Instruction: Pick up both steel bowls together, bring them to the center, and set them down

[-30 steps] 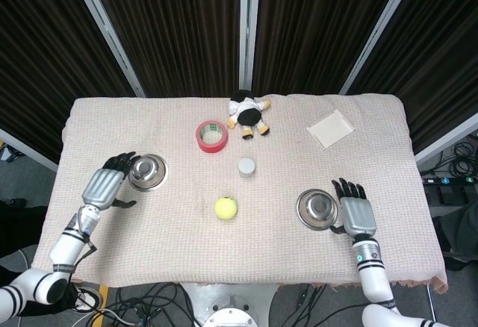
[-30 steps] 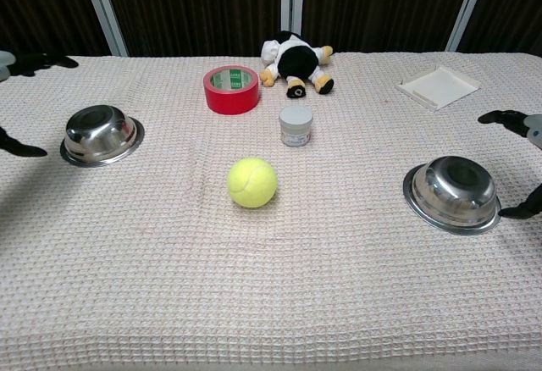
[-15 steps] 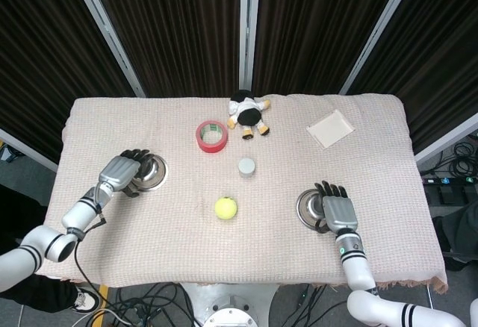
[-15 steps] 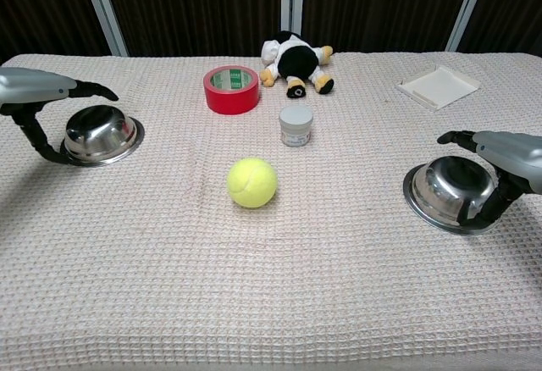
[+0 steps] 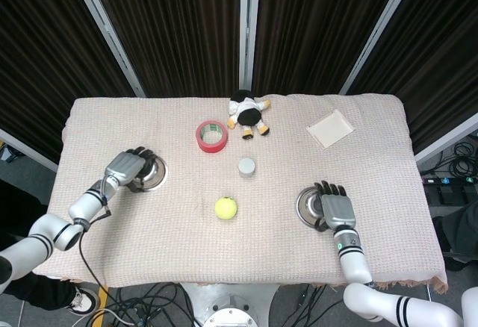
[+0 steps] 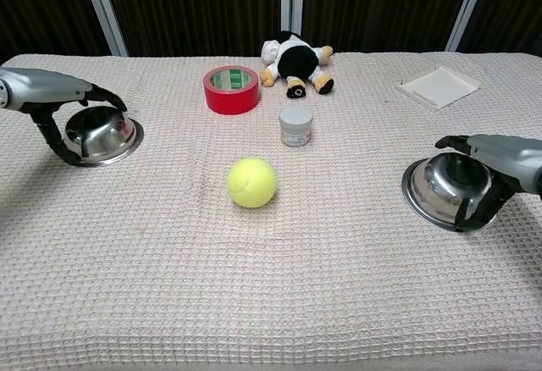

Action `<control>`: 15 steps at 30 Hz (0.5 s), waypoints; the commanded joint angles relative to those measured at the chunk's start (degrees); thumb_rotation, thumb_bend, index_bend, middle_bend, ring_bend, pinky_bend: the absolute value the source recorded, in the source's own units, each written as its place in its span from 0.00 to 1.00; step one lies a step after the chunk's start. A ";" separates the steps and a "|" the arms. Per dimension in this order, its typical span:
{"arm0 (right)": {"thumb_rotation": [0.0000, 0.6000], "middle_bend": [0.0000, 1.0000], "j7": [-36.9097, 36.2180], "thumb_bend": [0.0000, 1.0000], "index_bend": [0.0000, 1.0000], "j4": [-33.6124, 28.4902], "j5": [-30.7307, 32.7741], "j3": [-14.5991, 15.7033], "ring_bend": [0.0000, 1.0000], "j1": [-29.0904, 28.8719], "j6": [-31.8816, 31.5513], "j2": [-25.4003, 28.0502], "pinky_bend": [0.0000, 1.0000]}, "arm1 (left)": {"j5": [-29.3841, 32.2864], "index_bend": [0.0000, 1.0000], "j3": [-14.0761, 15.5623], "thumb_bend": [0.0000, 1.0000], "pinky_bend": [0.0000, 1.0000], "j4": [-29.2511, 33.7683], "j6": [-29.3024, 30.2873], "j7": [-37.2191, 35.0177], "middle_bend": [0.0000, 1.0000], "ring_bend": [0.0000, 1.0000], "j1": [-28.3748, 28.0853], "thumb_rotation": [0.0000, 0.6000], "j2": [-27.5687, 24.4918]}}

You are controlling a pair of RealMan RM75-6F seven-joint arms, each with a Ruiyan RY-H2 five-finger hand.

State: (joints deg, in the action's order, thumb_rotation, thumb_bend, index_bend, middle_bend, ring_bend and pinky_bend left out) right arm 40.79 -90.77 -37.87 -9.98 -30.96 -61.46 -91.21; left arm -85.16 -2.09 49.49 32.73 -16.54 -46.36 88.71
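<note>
**Both hands clamped over the bowls, lift not yet begun**

Dark curtains behind, cream waffle-weave cloth over the table (image 5: pixel 172 245) in the head view. Left steel bowl (image 5: pixel 151 175) near the left edge, upside down, flat base up. Left hand (image 5: pixel 125 169) draped over its outer side, fingers (image 5: pixel 140 152) curling across the dome, thumb tucked at the rim: a wrap suited to a low bowl with nothing else to catch hold of. Right steel bowl (image 5: pixel 309 206) well apart, toward the near right, right hand (image 5: pixel 337 210) cupped over its outer half the same way. Mirrored approach from the outer sides, presumably so both can be carried inward together. Between them, around the centre: tennis ball (image 5: pixel 225 207), small white jar (image 5: pixel 246 166), red tape roll (image 5: pixel 211 135), plush toy (image 5: pixel 247 113); white card (image 5: pixel 331 128) at the far right.

Chest view, lower and closer. Left hand (image 6: pixel 49 98) arched over the left steel bowl (image 6: pixel 103 134), fingers (image 6: pixel 106 96) hooked down the far side, thumb down the near side, apparently gripping. Right hand (image 6: pixel 500 161) likewise bracketing the right steel bowl (image 6: pixel 447 190), dark fingers (image 6: pixel 472 210) pressed at the near rim. Both rims seemingly flat on the cloth, so likely gripped but unlifted. Tennis ball (image 6: pixel 251 182) right in the middle: a likely obstacle for the set-down.
</note>
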 commanded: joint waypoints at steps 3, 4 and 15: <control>1.00 0.11 -0.93 0.06 0.06 0.78 -1.26 0.58 0.04 -0.32 -0.74 -0.57 0.15 | -0.15 0.26 0.70 0.20 0.30 -1.74 -0.32 -1.21 0.22 0.14 -0.68 1.00 0.89; 1.00 0.16 -1.24 0.07 0.12 1.00 -1.66 0.78 0.09 -0.31 -0.98 -0.70 0.19 | -0.13 0.28 0.82 0.21 0.34 -1.96 -0.28 -1.29 0.26 0.17 -0.76 1.00 0.98; 1.00 0.39 -7.57 0.13 0.44 -0.06 -8.73 0.96 0.31 1.66 -5.88 0.48 0.42 | 1.38 0.42 -0.82 0.28 0.54 0.87 8.96 0.50 0.41 0.34 2.09 1.00 -1.51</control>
State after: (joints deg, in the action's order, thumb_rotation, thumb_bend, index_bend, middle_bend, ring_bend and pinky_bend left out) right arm 35.08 -89.84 -44.72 -8.83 -30.17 -65.91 -91.53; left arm -84.31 -1.88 48.86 37.90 -16.95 -45.61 88.54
